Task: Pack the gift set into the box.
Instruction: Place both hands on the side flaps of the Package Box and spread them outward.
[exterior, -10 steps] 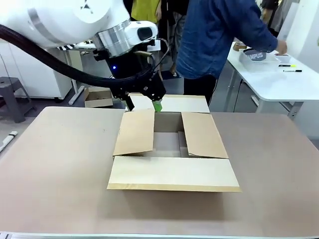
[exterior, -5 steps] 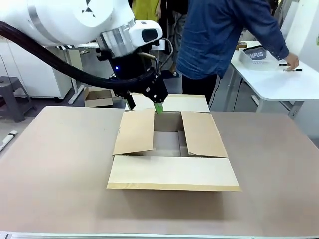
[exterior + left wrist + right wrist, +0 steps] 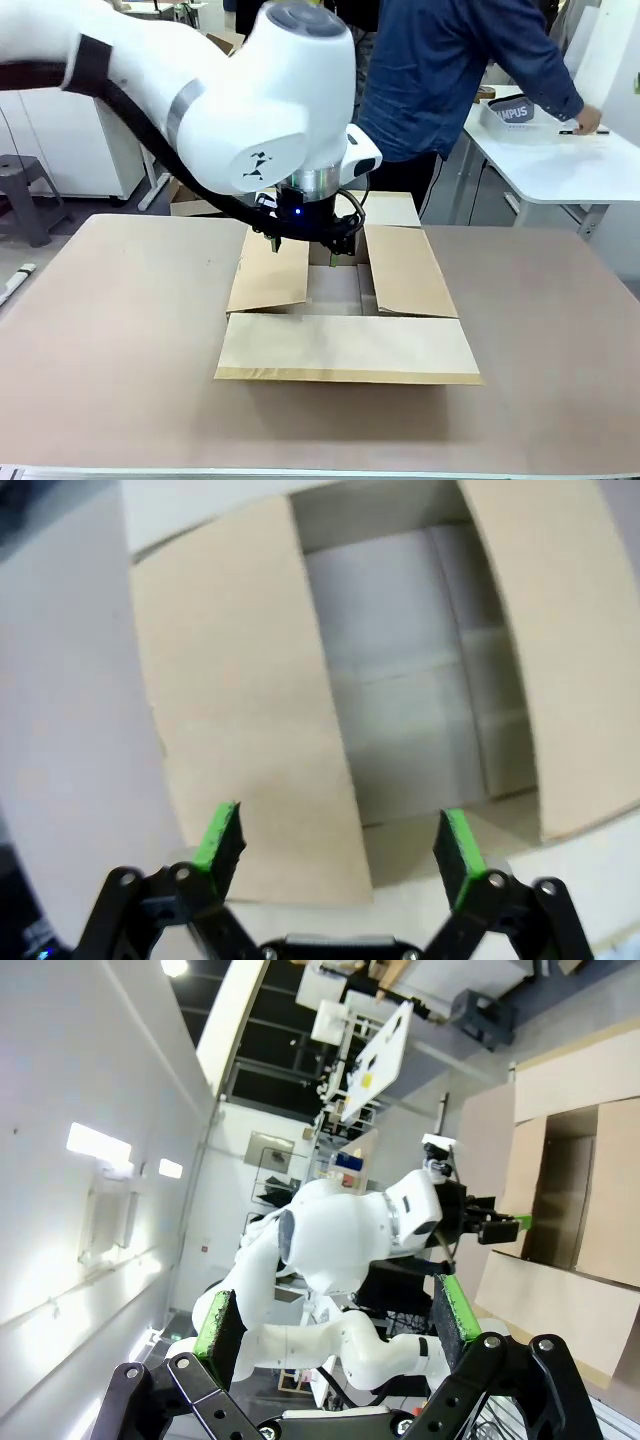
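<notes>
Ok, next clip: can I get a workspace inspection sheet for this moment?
Surface: tan tabletop carrying the carton.
Job's things: large brown corrugated cardboard carton, four flaps open, inside looks empty.
Clutter: nothing seen.
Grippers: left gripper above the carton's opening, jaws open; right gripper clear of the carton, jaws open.
Cables: black hose along the left arm.
Surroundings: person in a blue shirt reaching to a white side table holding a white tray, contents unclear.

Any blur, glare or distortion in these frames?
Front view: sharp and evenly lit; the box casts a thin shadow on the table. Left wrist view: soft throughout, box interior shaded, left gripper open above it. Right wrist view: rolled sideways, lamps blown out, right gripper open.
</notes>
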### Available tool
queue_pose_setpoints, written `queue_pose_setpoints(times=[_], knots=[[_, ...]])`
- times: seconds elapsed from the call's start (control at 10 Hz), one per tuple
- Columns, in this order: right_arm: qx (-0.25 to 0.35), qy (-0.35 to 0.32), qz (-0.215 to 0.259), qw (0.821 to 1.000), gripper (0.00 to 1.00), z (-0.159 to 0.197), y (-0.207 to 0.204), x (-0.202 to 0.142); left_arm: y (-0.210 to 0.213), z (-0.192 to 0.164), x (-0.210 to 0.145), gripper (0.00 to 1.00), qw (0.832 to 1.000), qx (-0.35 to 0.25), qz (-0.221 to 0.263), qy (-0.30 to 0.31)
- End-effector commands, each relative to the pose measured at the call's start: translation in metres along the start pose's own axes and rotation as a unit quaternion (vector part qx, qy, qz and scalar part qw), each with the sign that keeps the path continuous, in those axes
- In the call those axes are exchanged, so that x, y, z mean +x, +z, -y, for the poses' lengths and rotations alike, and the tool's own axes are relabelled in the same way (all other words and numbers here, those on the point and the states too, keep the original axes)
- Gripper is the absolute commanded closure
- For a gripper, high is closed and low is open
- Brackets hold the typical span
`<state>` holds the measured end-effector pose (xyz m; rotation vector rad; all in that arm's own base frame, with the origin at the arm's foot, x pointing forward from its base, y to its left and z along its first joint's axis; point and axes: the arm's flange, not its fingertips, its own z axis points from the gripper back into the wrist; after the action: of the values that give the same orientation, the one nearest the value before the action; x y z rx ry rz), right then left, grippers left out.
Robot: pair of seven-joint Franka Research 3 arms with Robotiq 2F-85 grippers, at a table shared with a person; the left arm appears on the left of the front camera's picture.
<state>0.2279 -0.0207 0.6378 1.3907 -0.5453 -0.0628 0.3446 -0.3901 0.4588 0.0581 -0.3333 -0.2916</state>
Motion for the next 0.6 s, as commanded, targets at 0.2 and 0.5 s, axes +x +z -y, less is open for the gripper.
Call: queue_pose_setpoints(times=[0.2,0.5], knots=[[0.014,0.013,0.003,1.0,0.0,-0.002,-0.003,0.003,-0.044,0.026,0.035,0.0,0.993,0.095,-0.048,0.059],[0.014,0.013,0.003,1.0,0.0,-0.002,-0.003,0.003,-0.066,0.017,0.047,0.0,0.989,0.101,-0.07,0.077]])
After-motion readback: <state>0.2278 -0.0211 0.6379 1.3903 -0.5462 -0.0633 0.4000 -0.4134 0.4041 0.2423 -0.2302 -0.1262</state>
